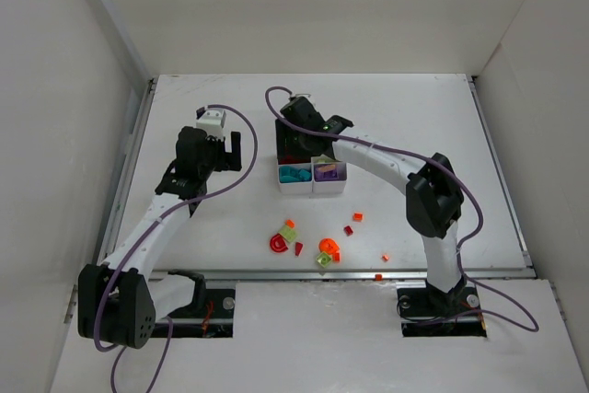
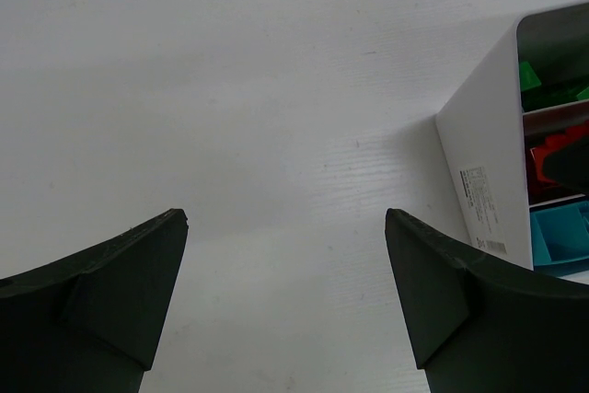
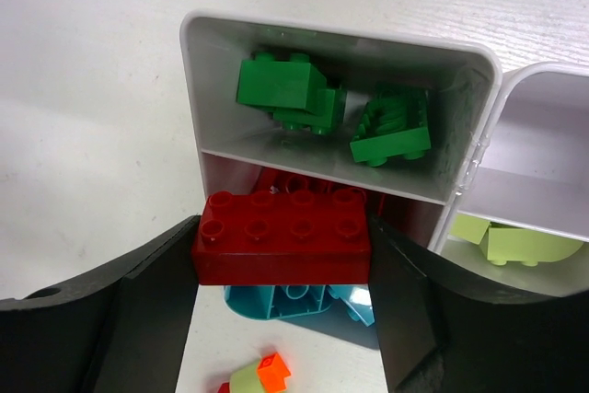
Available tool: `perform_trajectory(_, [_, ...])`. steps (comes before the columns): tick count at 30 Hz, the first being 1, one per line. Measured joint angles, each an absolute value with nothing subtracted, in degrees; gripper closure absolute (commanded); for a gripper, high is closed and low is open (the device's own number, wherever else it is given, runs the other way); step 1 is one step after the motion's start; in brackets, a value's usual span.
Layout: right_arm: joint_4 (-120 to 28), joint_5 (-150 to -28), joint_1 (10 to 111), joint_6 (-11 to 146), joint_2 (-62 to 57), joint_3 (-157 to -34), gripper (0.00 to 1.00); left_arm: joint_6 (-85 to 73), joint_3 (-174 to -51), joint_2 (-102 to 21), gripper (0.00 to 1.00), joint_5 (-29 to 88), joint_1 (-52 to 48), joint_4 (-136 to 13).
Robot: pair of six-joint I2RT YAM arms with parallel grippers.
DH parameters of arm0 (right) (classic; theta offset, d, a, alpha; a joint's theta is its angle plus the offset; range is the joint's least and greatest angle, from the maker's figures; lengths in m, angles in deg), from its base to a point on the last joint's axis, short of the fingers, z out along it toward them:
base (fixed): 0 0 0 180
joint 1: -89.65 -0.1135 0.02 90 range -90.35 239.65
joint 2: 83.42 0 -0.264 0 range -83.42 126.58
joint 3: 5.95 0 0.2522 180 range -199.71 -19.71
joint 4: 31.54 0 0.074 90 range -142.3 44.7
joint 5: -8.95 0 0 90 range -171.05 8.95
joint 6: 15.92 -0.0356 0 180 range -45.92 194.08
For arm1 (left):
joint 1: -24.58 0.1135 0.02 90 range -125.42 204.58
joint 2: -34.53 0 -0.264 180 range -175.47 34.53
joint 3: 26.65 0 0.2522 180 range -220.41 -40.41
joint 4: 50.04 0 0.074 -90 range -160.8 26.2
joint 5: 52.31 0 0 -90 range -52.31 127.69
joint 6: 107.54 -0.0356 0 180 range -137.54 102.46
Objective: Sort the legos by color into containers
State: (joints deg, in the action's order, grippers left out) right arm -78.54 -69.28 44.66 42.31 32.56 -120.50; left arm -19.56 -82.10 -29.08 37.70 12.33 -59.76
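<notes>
My right gripper (image 3: 283,227) is shut on a dark red eight-stud brick (image 3: 283,250), gripped by its short ends above the white containers (image 3: 197,89). It hangs over the middle left compartment, where more red pieces show behind it. Two dark green legos (image 3: 287,89) lie in the far left compartment, teal ones (image 3: 296,301) in the near left, a lime one (image 3: 512,244) on the right. My left gripper (image 2: 285,218) stands open over bare table, left of the containers (image 2: 480,167). Loose red, orange and lime legos (image 1: 304,244) lie near the front.
The right arm (image 1: 386,161) reaches over the containers (image 1: 313,189) from the right. An orange-and-lime piece (image 3: 263,376) lies on the table below my right fingers. Small orange bits (image 1: 378,276) sit near the table's front rail. White walls enclose the table.
</notes>
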Motion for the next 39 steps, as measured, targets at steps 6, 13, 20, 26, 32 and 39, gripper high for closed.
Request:
perform_trajectory(6, [-78.34, -69.83, 44.66, 42.88, 32.56, -120.53, 0.11, -19.47, -82.10, -29.08, 0.13, 37.68, 12.33, -59.76])
perform_trajectory(13, [-77.99, -69.06, 44.42, 43.82, 31.25, -120.07, 0.05, -19.34, -82.10, -29.10, 0.13, 36.80, 12.33, -59.83])
perform_trajectory(20, [-77.90, -66.38, 44.18, 44.74, 26.09, -119.70, 0.02, -19.36, -82.10, -29.08, 0.13, 36.58, 12.33, -60.35])
perform_trajectory(26, [-79.30, -62.29, 44.79, 46.49, 13.15, -110.14, 0.01, -19.34, -82.10, -28.91, 0.13, 36.17, 12.33, -60.42])
perform_trajectory(32, [-84.26, -66.42, 50.45, 47.23, -4.48, -93.21, 0.53, -19.01, -82.08, -28.49, 0.13, 35.51, 12.35, -60.18])
perform_trajectory(39, [-88.26, -74.53, 49.16, 45.83, -6.19, -78.74, 0.40, -18.77, -80.55, -27.90, 0.13, 34.70, 12.20, -59.57])
